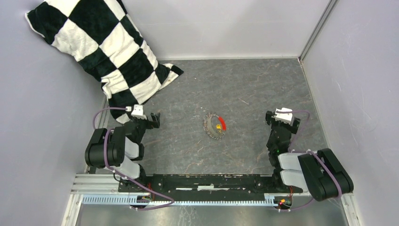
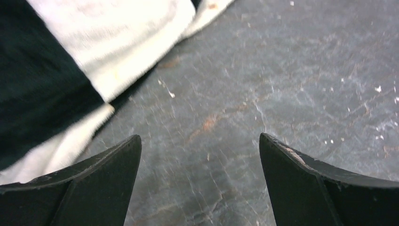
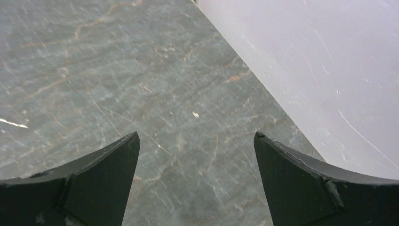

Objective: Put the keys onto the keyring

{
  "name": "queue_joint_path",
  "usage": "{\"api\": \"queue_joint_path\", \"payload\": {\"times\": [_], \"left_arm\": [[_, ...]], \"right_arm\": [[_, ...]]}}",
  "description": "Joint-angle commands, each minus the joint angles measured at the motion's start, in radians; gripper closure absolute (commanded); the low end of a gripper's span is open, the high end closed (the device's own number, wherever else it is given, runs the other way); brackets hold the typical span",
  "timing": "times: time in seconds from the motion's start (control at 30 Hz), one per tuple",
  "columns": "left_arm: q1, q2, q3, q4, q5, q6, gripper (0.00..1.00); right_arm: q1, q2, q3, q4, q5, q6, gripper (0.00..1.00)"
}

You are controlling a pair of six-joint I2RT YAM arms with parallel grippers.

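Left pincer (image 2: 200,141), right pincer (image 3: 196,139): both gaped wide, empty, near worktop's (image 1: 244,94) side edges. Key (image 1: 218,126) lay within keyring (image 1: 207,126), mid-worktop; threading apparently unstarted.

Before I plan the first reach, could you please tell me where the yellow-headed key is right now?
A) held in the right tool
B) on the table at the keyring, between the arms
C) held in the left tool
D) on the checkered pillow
B: the top view shows the key lying at the keyring on the table, while the left tool and right tool are open and empty.
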Motion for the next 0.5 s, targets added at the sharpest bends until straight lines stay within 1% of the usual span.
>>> {"api": "queue_joint_path", "payload": {"times": [0.0,0.07,0.1,0.13,0.17,0.2,0.27,0.47], "left_arm": [[0.000,0.005,-0.007,0.212,-0.045,-0.044,0.00],[0.000,0.000,0.035,0.129,-0.058,-0.046,0.00],[0.000,0.000,0.073,0.054,-0.071,-0.051,0.00],[0.000,-0.004,0.117,-0.039,-0.080,-0.053,0.00],[-0.013,-0.003,0.137,-0.080,-0.110,-0.043,0.00],[-0.038,-0.001,0.143,-0.089,-0.137,-0.028,0.00],[-0.052,-0.009,0.147,-0.111,-0.147,-0.018,0.00],[-0.053,-0.016,0.133,-0.086,-0.144,-0.019,0.00]], "right_arm": [[-0.004,0.122,-0.177,0.384,-0.112,-0.071,0.02],[-0.004,0.228,-0.170,0.493,-0.149,-0.113,0.02],[-0.005,0.229,-0.146,0.445,-0.145,-0.104,0.02],[-0.031,0.197,-0.112,0.317,-0.174,-0.071,0.02],[-0.073,0.181,-0.081,0.224,-0.230,-0.029,0.02],[-0.113,0.182,-0.082,0.233,-0.278,-0.007,0.02],[-0.117,0.178,-0.081,0.227,-0.280,-0.010,0.02],[-0.116,0.173,-0.091,0.242,-0.280,-0.011,0.02]]}}
